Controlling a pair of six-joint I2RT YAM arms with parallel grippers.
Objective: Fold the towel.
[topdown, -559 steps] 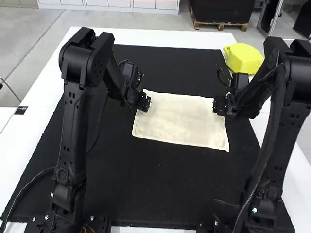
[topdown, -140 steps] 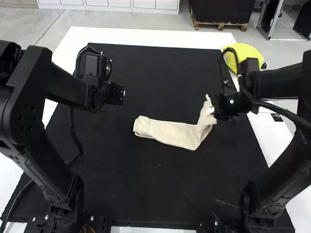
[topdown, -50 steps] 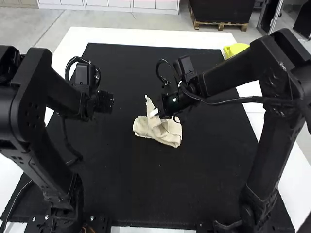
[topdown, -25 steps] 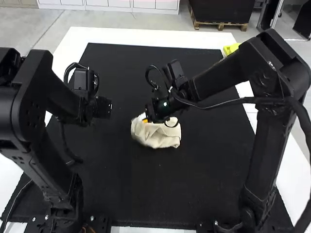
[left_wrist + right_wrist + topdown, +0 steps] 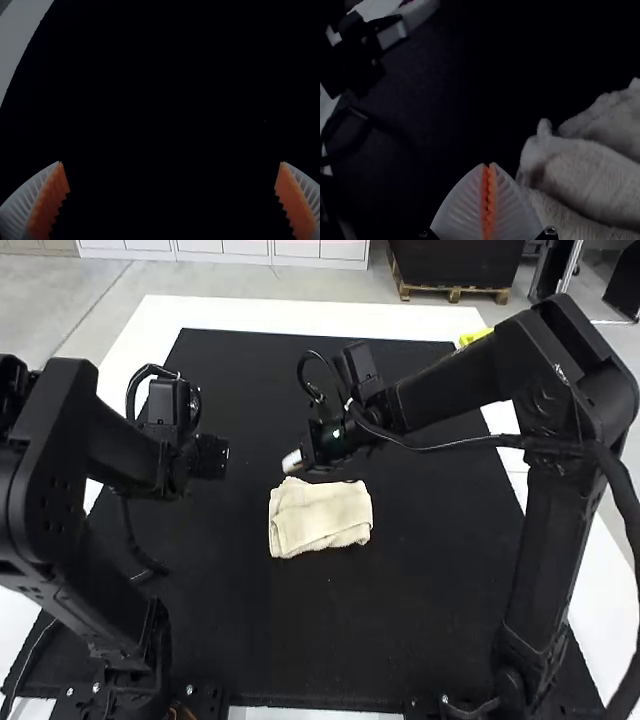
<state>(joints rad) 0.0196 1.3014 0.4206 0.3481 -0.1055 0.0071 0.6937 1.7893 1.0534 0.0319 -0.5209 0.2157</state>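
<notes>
The cream towel (image 5: 320,517) lies on the black mat as a small, thick bundle of several layers, with a slanting edge across its top. My left gripper (image 5: 212,456) hangs over the mat, left of the towel and apart from it; in the left wrist view the same gripper (image 5: 171,163) is open with nothing between its pads. Just beyond the towel's far left corner is my right gripper (image 5: 293,461). The right wrist view has this gripper (image 5: 489,165) shut, its pads pressed together on nothing, beside the rounded folds of the towel (image 5: 585,175).
A black mat (image 5: 400,610) covers most of the white table (image 5: 300,315). Part of a yellow object (image 5: 474,337) shows behind the right arm at the mat's far right corner. The right arm reaches across above the mat's right half.
Spread out at first, the towel became a strip, then a compact bundle. My right gripper carried its right end leftward over the rest, let go and backed off. The left gripper moved away to the left.
</notes>
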